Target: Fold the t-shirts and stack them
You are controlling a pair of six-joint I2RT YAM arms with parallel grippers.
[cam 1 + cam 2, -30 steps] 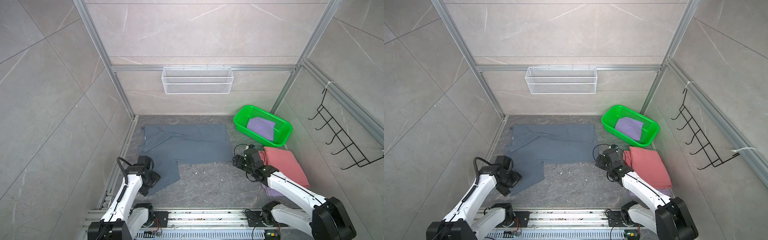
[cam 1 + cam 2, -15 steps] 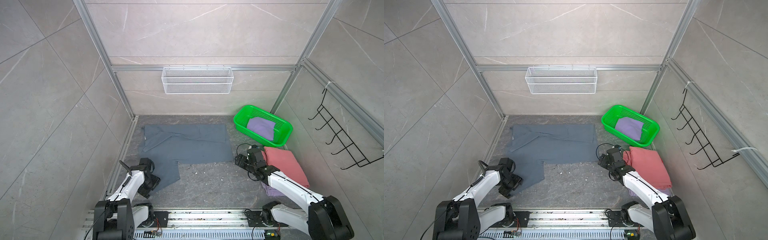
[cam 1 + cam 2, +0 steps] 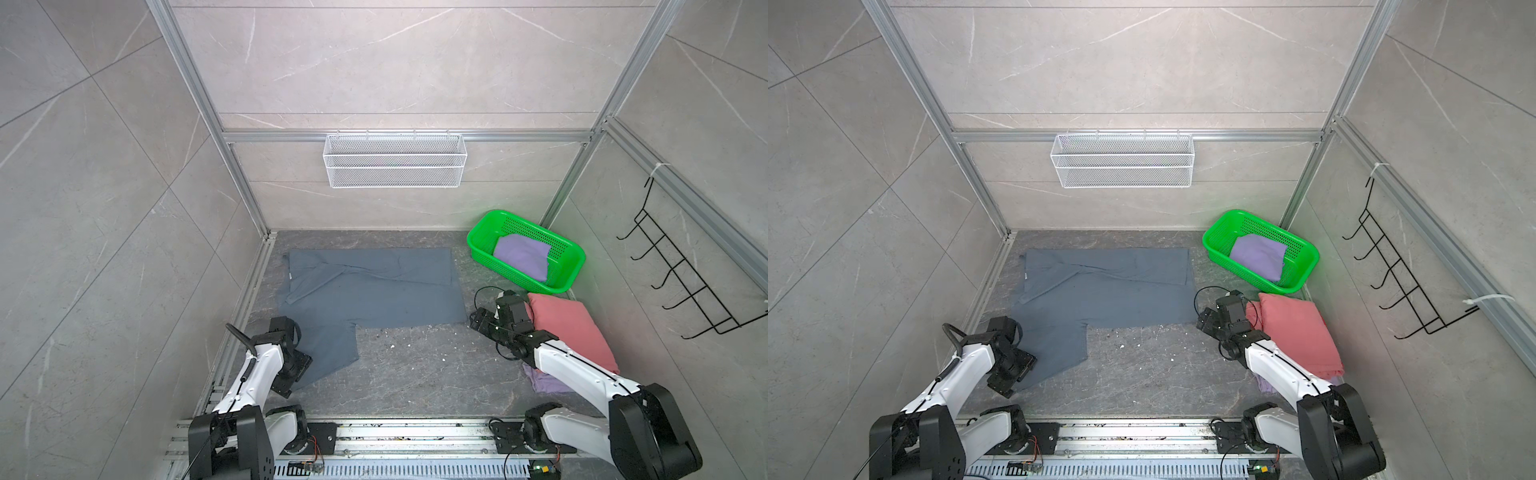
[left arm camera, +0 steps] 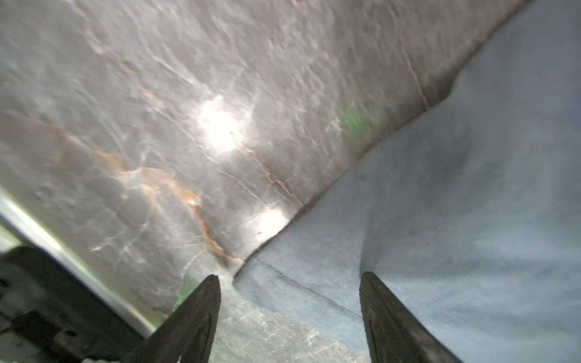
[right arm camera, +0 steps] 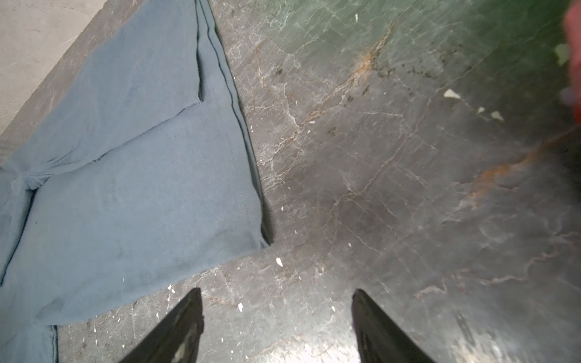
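Marble counter (image 3: 415,374): shirt (image 3: 374,291) spread flat for folding; left jaws parted astride sleeve corner (image 4: 245,276), right jaws parted beside hem corner (image 5: 264,242), ready to pinch.

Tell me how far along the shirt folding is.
Done: the salmon-pink shirt lies folded on a lavender shirt at the right. In hand: the blue-grey shirt is spread on the table, only partly folded; the left gripper, open, straddles its near-left corner, and the right gripper, open, hovers over bare table beside its near-right corner. Left: finish folding it, stack it, then the second lavender shirt in the green basket.
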